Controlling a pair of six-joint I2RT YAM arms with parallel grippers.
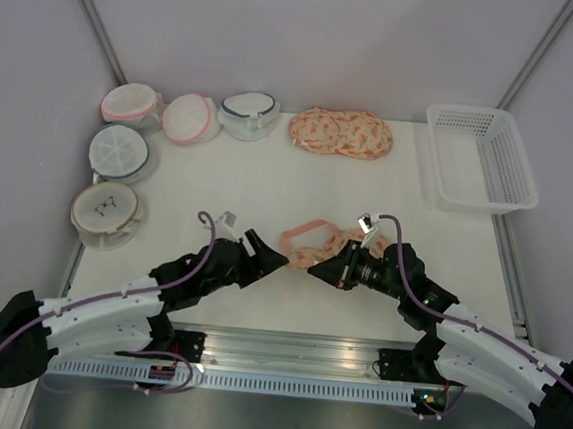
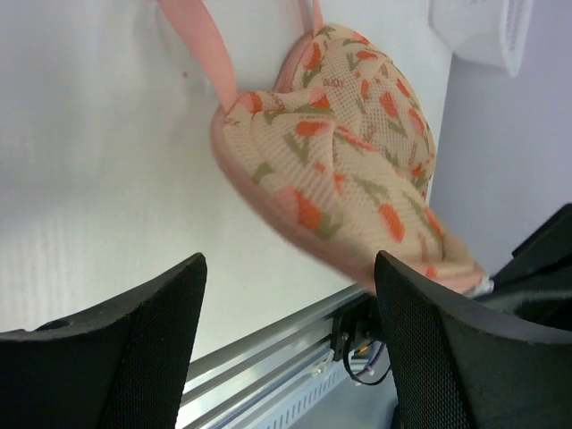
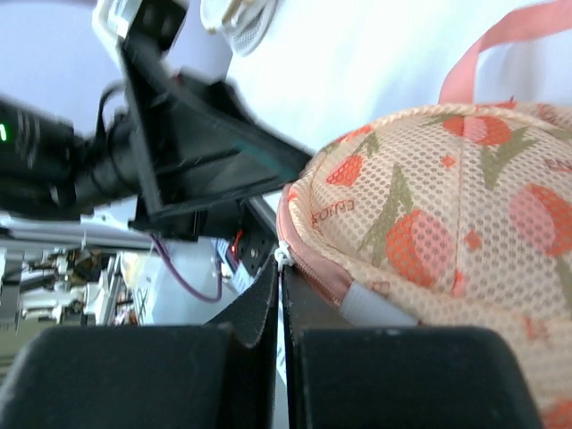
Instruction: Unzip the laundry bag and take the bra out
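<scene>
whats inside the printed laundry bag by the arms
Nothing inside shows: the laundry bag looks zipped shut and its printed mesh hides the contents. The right pincer seems to pinch its zip pull.

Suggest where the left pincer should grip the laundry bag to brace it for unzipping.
Pinch the pink trim on the laundry bag's near lobe, coming from the left arm's side. That rim is a thin, exposed edge facing the open left pincer, opposite the right pincer, which looks shut on the zip pull.
</scene>
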